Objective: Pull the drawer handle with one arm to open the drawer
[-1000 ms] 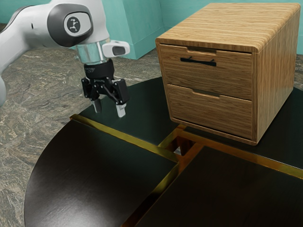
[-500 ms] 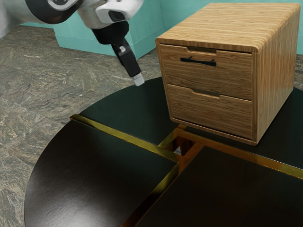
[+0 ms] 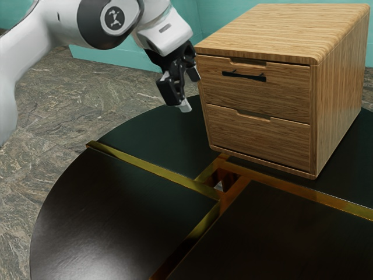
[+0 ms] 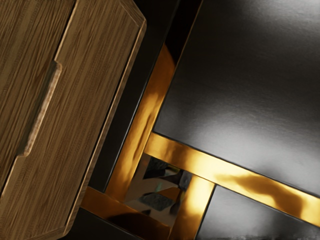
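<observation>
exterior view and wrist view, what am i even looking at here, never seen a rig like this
This is a simulated white robot arm ending in a black gripper. The exterior view comes from a camera beside the arm; the wrist view from one on its hand. A round dark table with gold strips bears a wooden cabinet with two drawers, both looking shut; the upper has a black handle. The wrist view shows the cabinet's front and table close up. The gripper hangs beside the cabinet, holding nothing.
</observation>
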Controlling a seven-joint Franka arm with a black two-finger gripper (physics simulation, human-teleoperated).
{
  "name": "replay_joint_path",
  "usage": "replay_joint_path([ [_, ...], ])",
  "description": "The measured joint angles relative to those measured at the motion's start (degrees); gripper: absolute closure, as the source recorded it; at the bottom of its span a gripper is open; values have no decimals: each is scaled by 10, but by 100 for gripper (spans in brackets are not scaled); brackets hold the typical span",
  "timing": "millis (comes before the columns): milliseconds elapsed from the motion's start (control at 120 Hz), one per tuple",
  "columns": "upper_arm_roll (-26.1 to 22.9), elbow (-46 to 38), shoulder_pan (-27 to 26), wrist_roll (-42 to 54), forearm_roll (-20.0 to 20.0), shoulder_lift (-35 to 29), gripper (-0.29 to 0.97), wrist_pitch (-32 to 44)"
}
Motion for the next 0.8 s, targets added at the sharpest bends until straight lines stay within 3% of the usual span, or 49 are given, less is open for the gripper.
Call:
replay_joint_path([
  [358,18,2,-25,110,-2,22,0,42],
  [800,10,110,-37,178,-1,117,0,60],
])
